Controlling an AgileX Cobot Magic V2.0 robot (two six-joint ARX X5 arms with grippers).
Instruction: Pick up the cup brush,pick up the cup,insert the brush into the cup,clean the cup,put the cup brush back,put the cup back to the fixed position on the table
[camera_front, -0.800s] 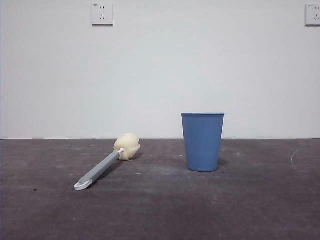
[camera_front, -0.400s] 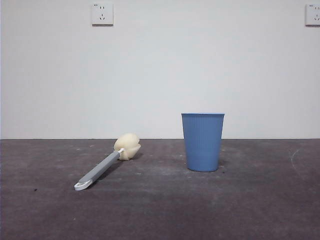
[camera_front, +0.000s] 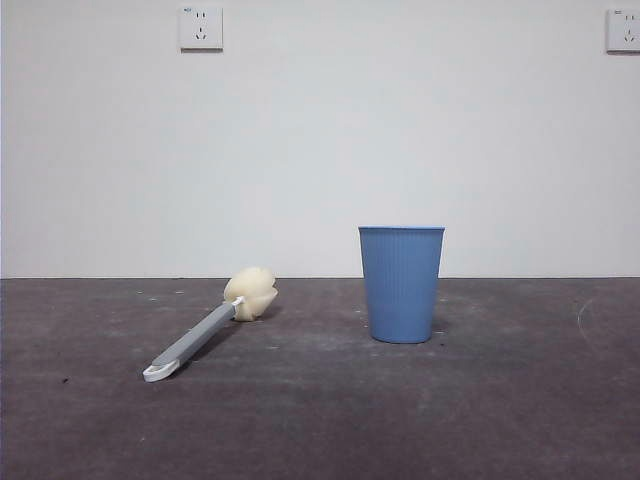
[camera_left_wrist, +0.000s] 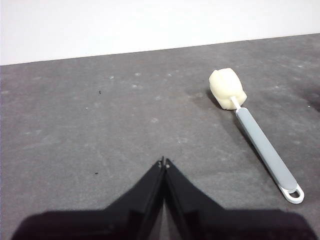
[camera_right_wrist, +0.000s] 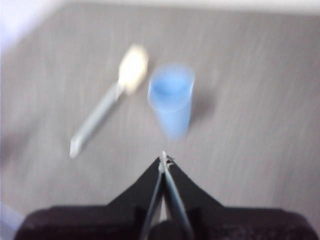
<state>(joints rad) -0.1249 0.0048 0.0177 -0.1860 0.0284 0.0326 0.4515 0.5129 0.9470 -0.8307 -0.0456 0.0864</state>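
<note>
The grey-handled, sponge-headed cup brush (camera_front: 210, 329) lies flat, well apart from the upright ribbed blue plastic cup (camera_front: 401, 284). It looks light; its stiff handle suits gripping. Left gripper (camera_left_wrist: 164, 162) and right gripper (camera_right_wrist: 164, 157) have jaws pressed together, empty.

Behind the table we see a plain white wall (camera_front: 320, 150) — smooth, bare and evenly lit, with no hard shadows on it. Two white power sockets are mounted high up: one socket (camera_front: 201, 27) toward the left, the other socket (camera_front: 623, 30) cut by the right edge of the front view. The wall meets the dark surface in a straight, level line — nothing else of the room shows.
</note>
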